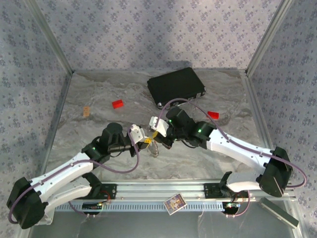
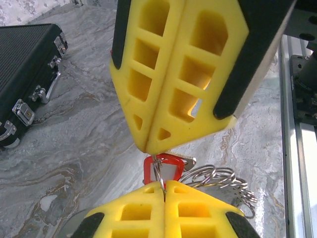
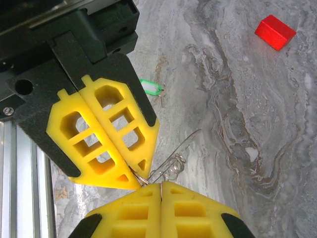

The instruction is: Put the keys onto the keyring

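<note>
Pinched shut, tip to tip over tabletop (image 3: 237, 124) — left hand (image 2: 164, 184) on keyring (image 2: 218, 177), right hand (image 3: 161, 185) apparently on same wire. Red key (image 2: 171, 166) between tips; green key (image 3: 150, 88) flat on tabletop, apart.

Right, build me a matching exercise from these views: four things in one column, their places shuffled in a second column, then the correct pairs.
Things
1. green key
2. red key
3. black case
4. picture card

Places
A. far side of the table
B. at the keyring, between the tips of the left fingers and the right fingers
C. flat on the table, free of any fingers
D. on the rail at the near edge

Pairs: 1-C, 2-B, 3-A, 4-D
</note>
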`<act>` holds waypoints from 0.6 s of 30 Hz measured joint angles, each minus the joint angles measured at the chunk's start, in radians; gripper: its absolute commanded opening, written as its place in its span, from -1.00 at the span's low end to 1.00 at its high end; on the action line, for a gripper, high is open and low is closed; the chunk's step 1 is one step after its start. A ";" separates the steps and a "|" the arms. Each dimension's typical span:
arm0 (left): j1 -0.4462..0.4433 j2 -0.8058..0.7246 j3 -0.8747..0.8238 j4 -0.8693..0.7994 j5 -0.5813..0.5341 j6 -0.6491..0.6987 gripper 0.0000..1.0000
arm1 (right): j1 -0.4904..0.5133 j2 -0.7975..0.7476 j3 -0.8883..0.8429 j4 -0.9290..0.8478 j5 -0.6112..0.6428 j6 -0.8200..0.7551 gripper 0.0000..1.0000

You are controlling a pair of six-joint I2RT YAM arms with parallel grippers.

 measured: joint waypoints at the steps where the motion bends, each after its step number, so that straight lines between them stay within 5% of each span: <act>1: 0.000 -0.003 -0.004 0.008 -0.003 0.000 -1.00 | -0.002 0.002 0.000 -0.002 0.000 0.003 -0.78; 7: -0.006 -0.014 -0.017 0.036 -0.002 -0.001 -1.00 | -0.030 0.005 0.006 -0.013 -0.002 0.026 -0.30; 18: -0.005 0.008 -0.047 0.139 0.039 -0.045 -1.00 | -0.137 -0.193 -0.124 0.036 -0.098 -0.136 -0.31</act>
